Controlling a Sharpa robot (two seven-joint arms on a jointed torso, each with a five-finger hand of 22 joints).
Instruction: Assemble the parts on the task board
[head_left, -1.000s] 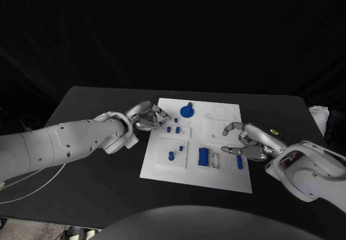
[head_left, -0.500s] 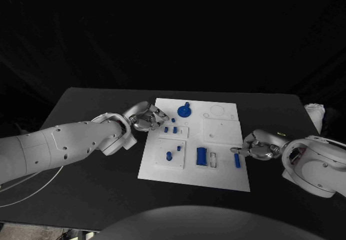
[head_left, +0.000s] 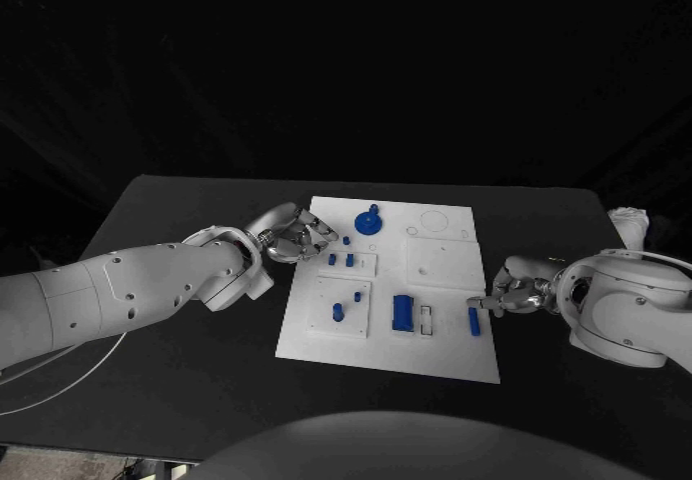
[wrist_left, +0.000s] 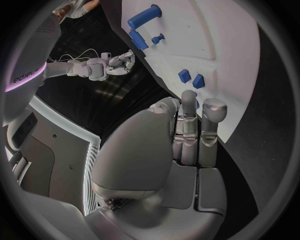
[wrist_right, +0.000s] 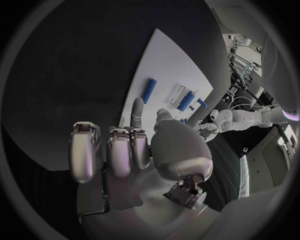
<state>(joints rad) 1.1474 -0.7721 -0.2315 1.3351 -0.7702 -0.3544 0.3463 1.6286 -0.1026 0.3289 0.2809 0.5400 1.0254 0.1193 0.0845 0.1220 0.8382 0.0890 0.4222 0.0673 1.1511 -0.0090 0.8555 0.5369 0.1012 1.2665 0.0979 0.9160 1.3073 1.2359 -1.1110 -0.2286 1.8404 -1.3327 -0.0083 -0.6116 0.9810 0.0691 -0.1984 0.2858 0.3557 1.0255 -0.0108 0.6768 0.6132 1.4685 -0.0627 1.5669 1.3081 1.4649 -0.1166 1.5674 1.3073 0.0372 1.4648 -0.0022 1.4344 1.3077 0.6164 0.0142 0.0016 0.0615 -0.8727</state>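
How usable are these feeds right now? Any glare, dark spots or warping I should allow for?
Head view: the task board is evenly lit and its blue parts read sharply, while the black table and the background are near black. Left wrist view: fisheye bends the board's edge, and the left hand hides much of it. Right wrist view: the right hand shows soft highlights, and a long blue part stays clear.

White task board (head_left: 450, 352) lies flat mid-bench. Blue parts on it: round knobbed piece (head_left: 371, 221) at far edge, two small pegs (head_left: 342, 260), two more below (head_left: 343, 306), rectangular block (head_left: 404, 313), slim bar (head_left: 473, 320) near right edge.
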